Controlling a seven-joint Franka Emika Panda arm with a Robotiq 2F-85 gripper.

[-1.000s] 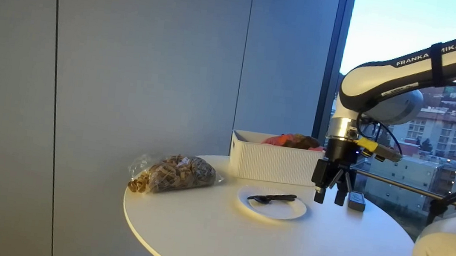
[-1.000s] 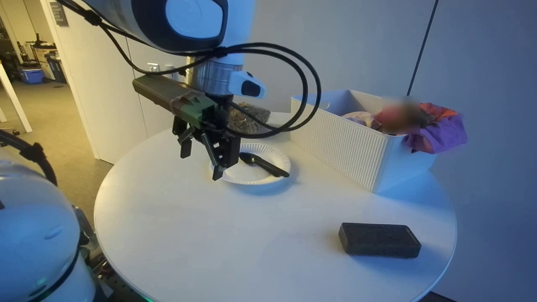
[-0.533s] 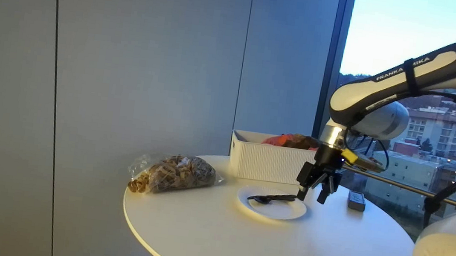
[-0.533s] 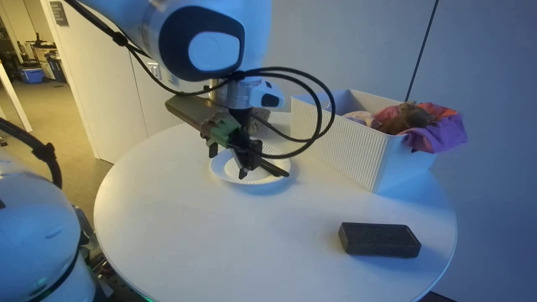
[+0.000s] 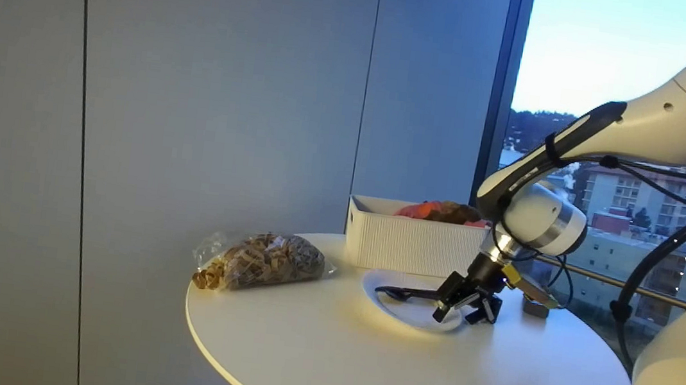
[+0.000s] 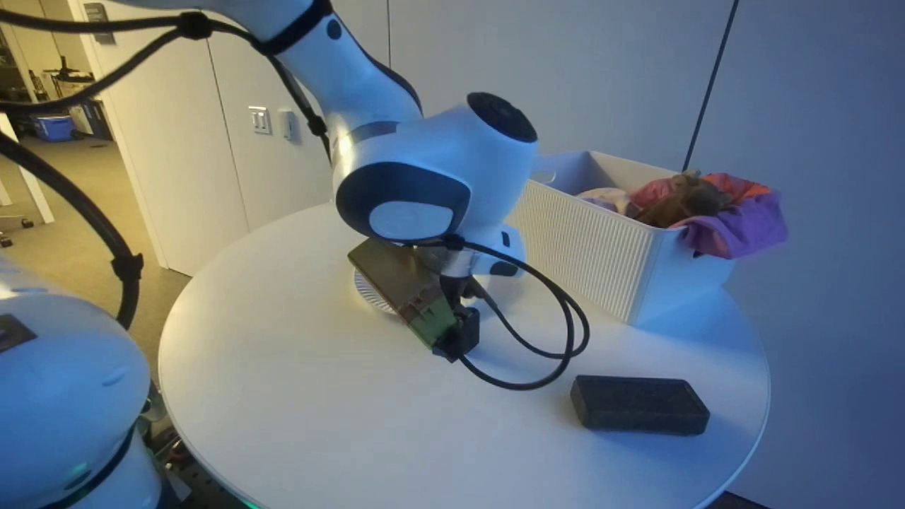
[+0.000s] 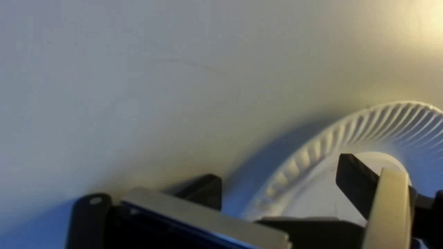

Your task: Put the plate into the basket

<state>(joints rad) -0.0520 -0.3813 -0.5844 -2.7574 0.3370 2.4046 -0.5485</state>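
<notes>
The white plate [image 5: 410, 314] lies on the table with a dark utensil [image 5: 407, 293] on it. In an exterior view its far edge looks raised, as if tipped or bent. My gripper [image 5: 459, 317] is low at the plate's edge, tilted and open. In the wrist view the gripper [image 7: 279, 173] has one finger over the inside of the plate [image 7: 313, 150] and the other outside, over the table; the rim runs between them. The white basket [image 5: 414, 247] stands behind the plate. In an exterior view the arm hides most of the plate [image 6: 372, 295] and the fingertips.
Colourful cloth [image 6: 739, 219] fills part of the basket and hangs over its edge. A dark block [image 6: 640, 405] lies on the round table [image 6: 318, 424]. A clear bag of brown bits [image 5: 270, 263] lies at the table's left in an exterior view. Cables loop beside the wrist.
My gripper has come down and tilted, moving from above the table to the plate's edge. The plate's far edge has risen slightly and the utensil has shifted a little with it.
</notes>
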